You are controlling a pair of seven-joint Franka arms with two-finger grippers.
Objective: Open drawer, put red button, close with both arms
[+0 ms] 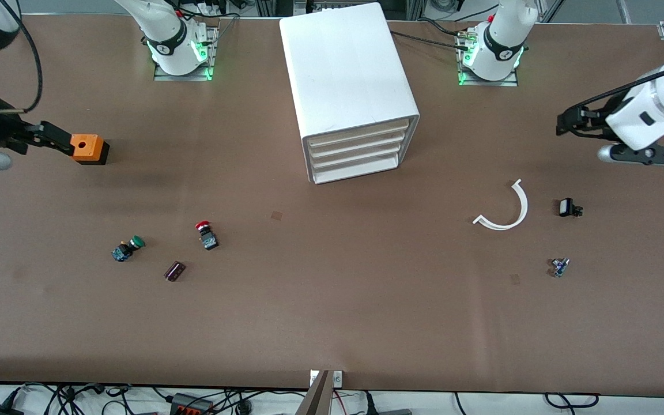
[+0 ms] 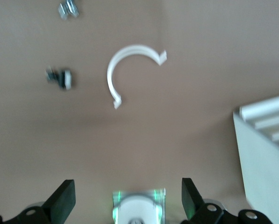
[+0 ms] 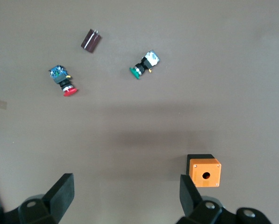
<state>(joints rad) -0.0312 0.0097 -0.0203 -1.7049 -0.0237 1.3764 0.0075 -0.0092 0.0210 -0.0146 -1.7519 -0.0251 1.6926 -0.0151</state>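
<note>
Drawer [image 1: 359, 143] shut; one red button [image 1: 207, 234] lies on table [image 1: 332, 311].

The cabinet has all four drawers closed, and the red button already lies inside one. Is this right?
Not quite. The drawers of the cabinet are closed, but the front view shows the red button lying on the table, beside the green button.

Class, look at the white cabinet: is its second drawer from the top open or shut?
Shut. The drawer sits flush with the three other drawer fronts of the cabinet; none sticks out, and no gripper is near it.
</note>
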